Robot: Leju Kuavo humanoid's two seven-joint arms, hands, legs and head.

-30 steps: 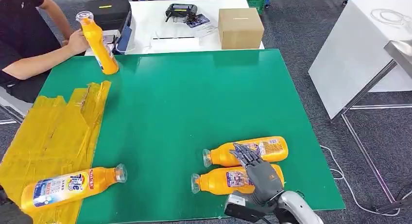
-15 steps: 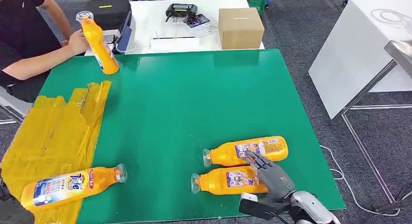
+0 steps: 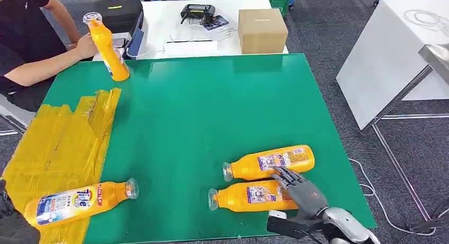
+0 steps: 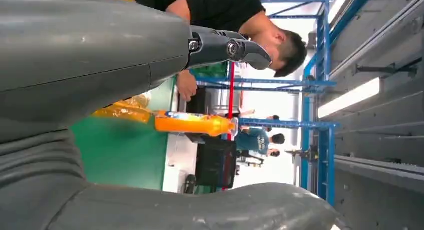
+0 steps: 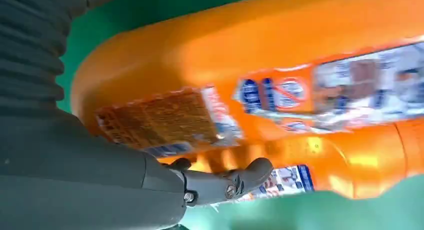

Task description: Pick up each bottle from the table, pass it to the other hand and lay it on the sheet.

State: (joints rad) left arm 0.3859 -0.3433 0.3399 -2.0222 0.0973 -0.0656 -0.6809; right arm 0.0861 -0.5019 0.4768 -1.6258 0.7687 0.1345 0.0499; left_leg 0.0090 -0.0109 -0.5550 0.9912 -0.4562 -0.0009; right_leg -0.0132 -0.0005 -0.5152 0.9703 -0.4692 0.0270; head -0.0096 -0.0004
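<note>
right robot hand (image 3: 303, 192): fingers spread, resting on near bottle (image 3: 249, 196); holding nothing

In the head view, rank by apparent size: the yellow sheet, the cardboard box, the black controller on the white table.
1. yellow sheet, by far the largest
2. cardboard box
3. black controller, smallest

The box and controller sit farther from the camera, so they look smaller than they would up close.
</note>
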